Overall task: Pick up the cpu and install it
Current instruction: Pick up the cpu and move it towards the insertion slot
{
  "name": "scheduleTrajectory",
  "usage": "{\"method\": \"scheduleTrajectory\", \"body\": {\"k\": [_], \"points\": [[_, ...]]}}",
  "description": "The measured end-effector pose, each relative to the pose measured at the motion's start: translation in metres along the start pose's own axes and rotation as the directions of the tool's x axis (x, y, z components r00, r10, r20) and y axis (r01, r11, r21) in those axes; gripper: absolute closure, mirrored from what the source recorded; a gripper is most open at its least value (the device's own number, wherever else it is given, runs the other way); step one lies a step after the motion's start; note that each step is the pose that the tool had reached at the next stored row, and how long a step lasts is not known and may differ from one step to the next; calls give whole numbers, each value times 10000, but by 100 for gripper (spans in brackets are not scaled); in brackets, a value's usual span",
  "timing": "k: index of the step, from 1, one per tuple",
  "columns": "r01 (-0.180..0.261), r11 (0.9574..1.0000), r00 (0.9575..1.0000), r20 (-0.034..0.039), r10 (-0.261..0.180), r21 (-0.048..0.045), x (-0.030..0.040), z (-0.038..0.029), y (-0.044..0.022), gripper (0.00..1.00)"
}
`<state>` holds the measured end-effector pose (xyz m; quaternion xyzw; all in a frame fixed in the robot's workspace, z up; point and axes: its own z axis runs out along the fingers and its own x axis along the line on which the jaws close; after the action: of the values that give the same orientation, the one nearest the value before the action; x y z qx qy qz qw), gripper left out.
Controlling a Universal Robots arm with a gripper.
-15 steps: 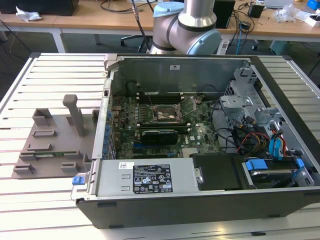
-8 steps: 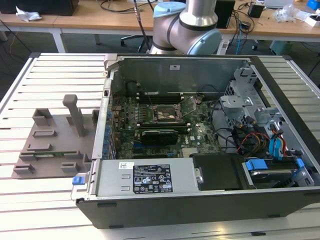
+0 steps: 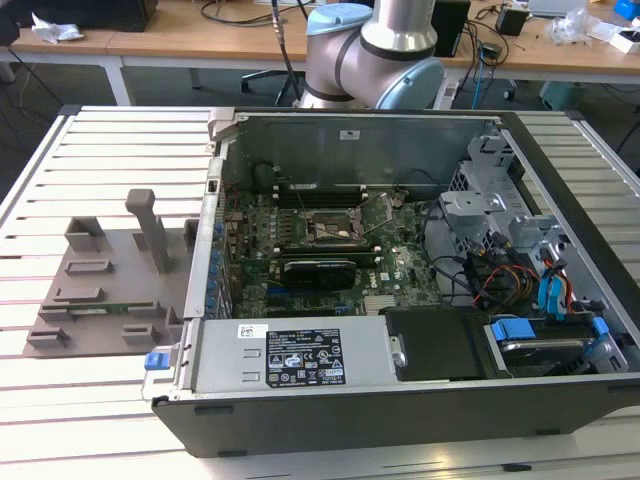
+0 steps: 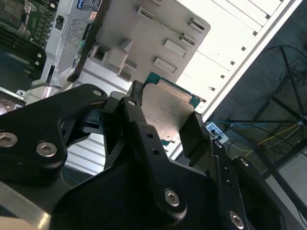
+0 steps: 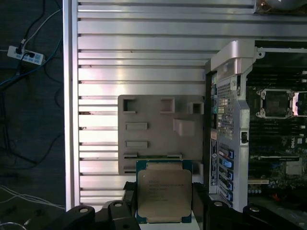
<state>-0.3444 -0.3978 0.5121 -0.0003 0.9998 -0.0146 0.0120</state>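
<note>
Step in hand, as judged: carry to the board; pick-up is complete. The gripper is about half open on the cpu, 1 finger on each of 2 opposite edges, above the grey fixture at the exterior view's left of the case. Installation calls for square alignment over the open socket.

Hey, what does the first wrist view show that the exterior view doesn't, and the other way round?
First wrist view: the cpu clamped in the gripper, and a white power strip on the floor. Exterior view: the arm's blue-capped joint, the power supply with its label, blue drive latches. Both share the grey fixture tray, the open computer case and the motherboard socket.
</note>
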Motion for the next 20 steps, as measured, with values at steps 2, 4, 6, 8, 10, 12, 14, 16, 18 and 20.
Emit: {"method": "scheduleTrajectory", "body": {"k": [2, 4, 6, 8, 10, 12, 14, 16, 18, 20], "points": [[0, 10000, 10000, -1, 0, 0, -46, 42, 1, 45], [0, 10000, 10000, 0, 0, 0, -66, 59, 2, 45], [0, 10000, 10000, 0, 0, 0, -84, 75, 2, 45], [1, 10000, 10000, -1, -1, 0, -105, 93, 2, 45], [0, 10000, 10000, -1, 0, 0, -121, 111, 3, 45], [0, 10000, 10000, 0, 0, 0, -146, 140, 4, 45], [0, 10000, 10000, 0, 0, 0, -159, 154, 4, 45], [0, 10000, 10000, -1, 0, 0, -179, 178, 5, 45], [1, 10000, 10000, 0, -1, -1, -197, 202, 6, 45], [-1, 10000, 10000, 0, 1, 0, -209, 220, 6, 45]]}}
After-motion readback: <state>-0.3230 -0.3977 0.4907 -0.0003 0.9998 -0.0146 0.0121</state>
